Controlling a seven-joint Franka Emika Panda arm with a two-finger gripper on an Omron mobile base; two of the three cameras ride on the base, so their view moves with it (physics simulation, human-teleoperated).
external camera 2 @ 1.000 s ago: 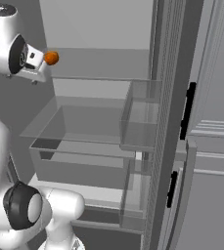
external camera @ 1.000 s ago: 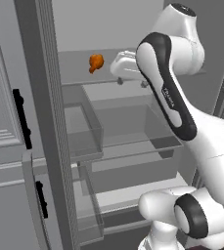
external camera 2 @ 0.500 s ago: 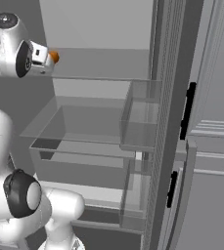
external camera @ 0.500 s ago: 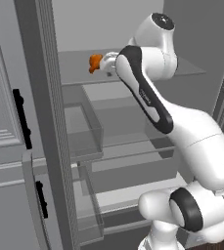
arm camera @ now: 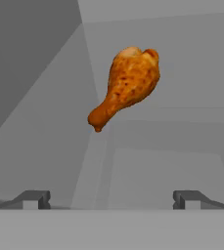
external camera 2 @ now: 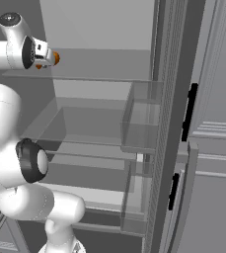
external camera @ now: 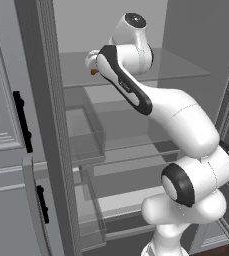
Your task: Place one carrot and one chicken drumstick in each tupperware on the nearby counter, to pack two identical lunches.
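Note:
A browned chicken drumstick lies on the upper glass shelf of an open fridge, thick end up and right in the hand view. My gripper points straight at it from a short distance, open, with nothing between its fingertips. In the left base view the hand covers the drumstick except for an orange sliver. From the right base view the drumstick peeks out just past the gripper. The carrot, the tupperware and the counter are out of view.
Below the upper shelf are a second glass shelf and clear plastic bins at the fridge's side. A tall grey door edge stands close to the left of the arm, and a cabinet door with dark handles sits beyond it.
The arm has swung further into the fridge along the upper shelf. The hand now sits right in front of the drumstick and covers most of it. The jaws stayed open.

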